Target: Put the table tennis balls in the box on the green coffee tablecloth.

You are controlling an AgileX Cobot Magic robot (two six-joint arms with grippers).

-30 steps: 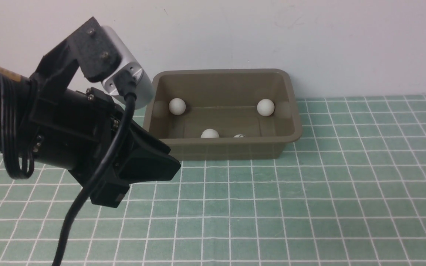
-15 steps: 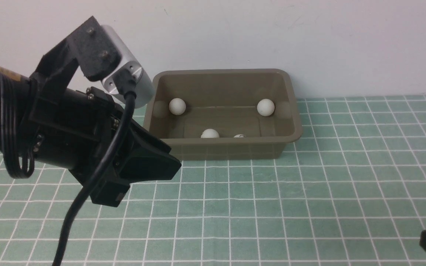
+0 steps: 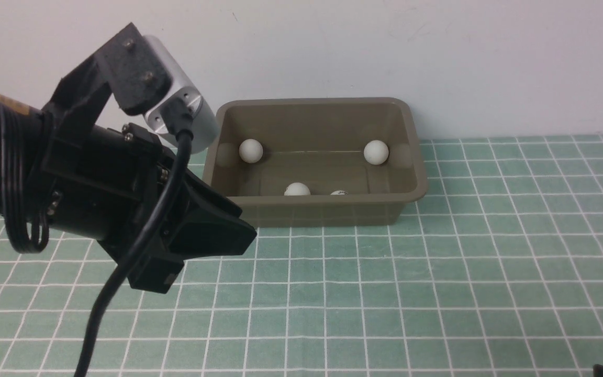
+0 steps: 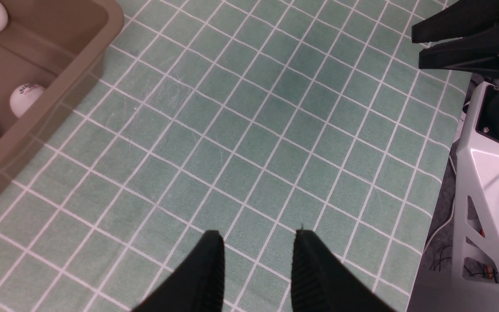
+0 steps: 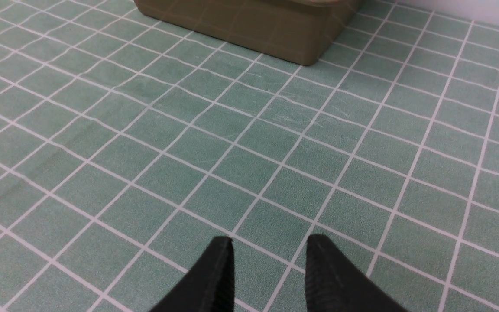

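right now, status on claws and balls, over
Left claw and right claw parted, both empty. Four table tennis balls in the box. None out on the green tablecloth, nothing in the way.

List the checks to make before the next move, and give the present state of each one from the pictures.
1. All four table tennis balls lie inside the box: ok, the front view shows four.
2. No ball is left on the tablecloth: ok, none shows in any view.
3. The left gripper holds nothing: ok, its jaws stand apart above bare cloth.
4. The right gripper holds nothing: ok, there is a gap between its jaws and only cloth under it.
5. The box stands upright on the tablecloth: ok.
6. Both grippers are away from the box: ok, neither touches it.
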